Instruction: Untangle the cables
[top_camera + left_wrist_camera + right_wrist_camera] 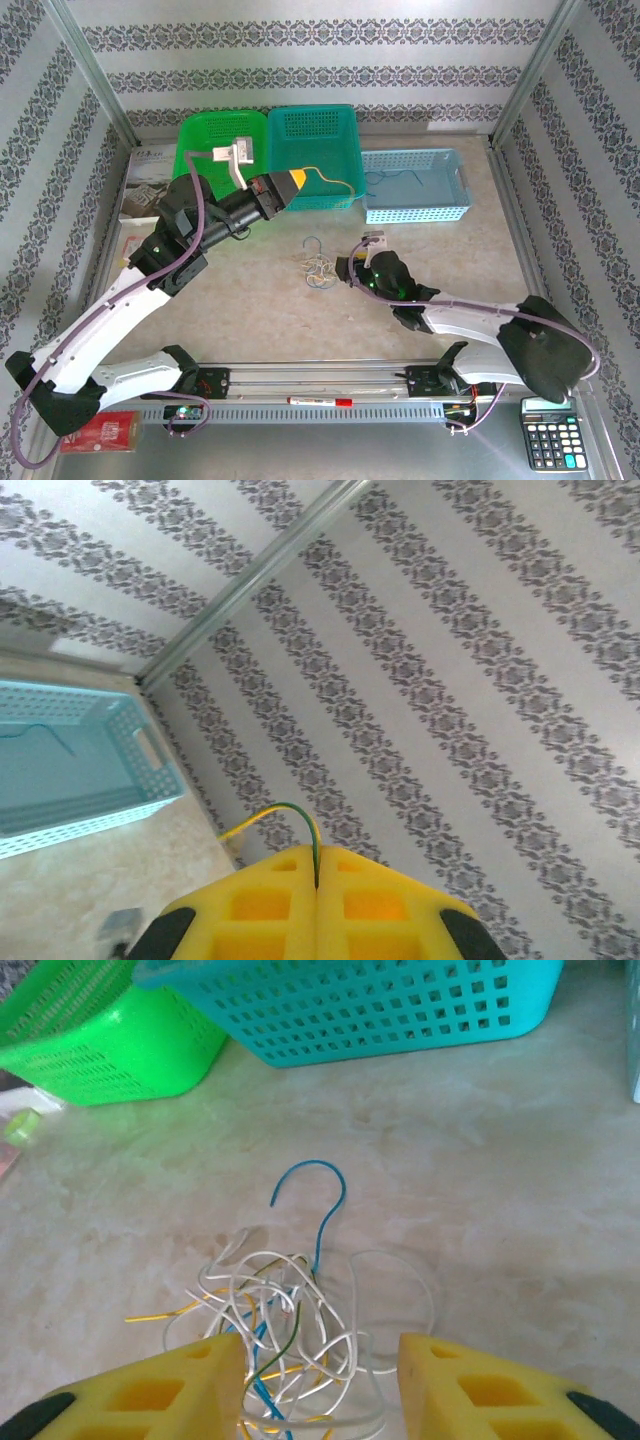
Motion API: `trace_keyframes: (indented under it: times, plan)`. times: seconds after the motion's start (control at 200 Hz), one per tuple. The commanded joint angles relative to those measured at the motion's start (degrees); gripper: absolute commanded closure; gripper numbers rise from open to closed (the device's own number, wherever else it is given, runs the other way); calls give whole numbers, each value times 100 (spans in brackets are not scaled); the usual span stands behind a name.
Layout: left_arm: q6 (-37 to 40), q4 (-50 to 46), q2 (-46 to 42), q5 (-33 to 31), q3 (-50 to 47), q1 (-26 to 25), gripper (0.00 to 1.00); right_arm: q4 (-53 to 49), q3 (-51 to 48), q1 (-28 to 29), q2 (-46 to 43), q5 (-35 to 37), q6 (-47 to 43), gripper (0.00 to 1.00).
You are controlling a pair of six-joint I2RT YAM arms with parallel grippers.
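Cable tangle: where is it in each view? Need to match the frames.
Top external: cable tangle mid-table, just left of the right gripper.
Right wrist: cable tangle bottom centre, between the open yellow fingers.
Left wrist: faces wall and light blue basket; left gripper pinches one yellow-green wire.
Shared landmark: teal basket, behind the tangle in top external and right wrist.

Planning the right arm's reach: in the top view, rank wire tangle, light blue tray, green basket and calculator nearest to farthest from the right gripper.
1. wire tangle, just left of the right gripper
2. light blue tray, back right
3. green basket, back left
4. calculator, near right corner
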Motion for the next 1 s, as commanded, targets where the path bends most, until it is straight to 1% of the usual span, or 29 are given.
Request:
trace_keyframes:
  times: [0.0,0.11,0.18,0.255,0.42,0.435,0.535,0.674,0.844,0.994]
  plan:
    - [491,-472,-118,-405,-84,109,100,-148,-90,-43,-527,73,125,43]
    - [878,-880,-124,-687,-94,368,100,-547,-91,-79,-1026,29,208,38]
    - [1156,-1146,-80,-837,-45,639,100,-806,-91,-134,-1311,-85,260,36]
    - [1280,-1297,39,-714,0,1100,100,-1135,-91,-206,-1583,-241,327,35]
    - [1456,-1314,510,-356,81,2208,100,-1667,-89,-396,-2218,-443,491,33]
    - [1480,-1328,570,-347,106,2296,100,-1702,-234,-416,-2280,-458,505,33]
    - [1626,-1316,1021,-215,305,2822,100,-2010,-324,-555,-2664,-535,639,31]
    - [1807,-1275,1712,-115,649,3431,100,-2544,-335,-811,-3145,-671,755,29]
    - [1869,-1139,2510,21,1039,3890,100,-3055,-277,-1217,-3569,-854,835,29]
    - [1937,-1096,3216,74,1419,4112,96,-3245,-161,-1612,-3646,-1154,880,29]
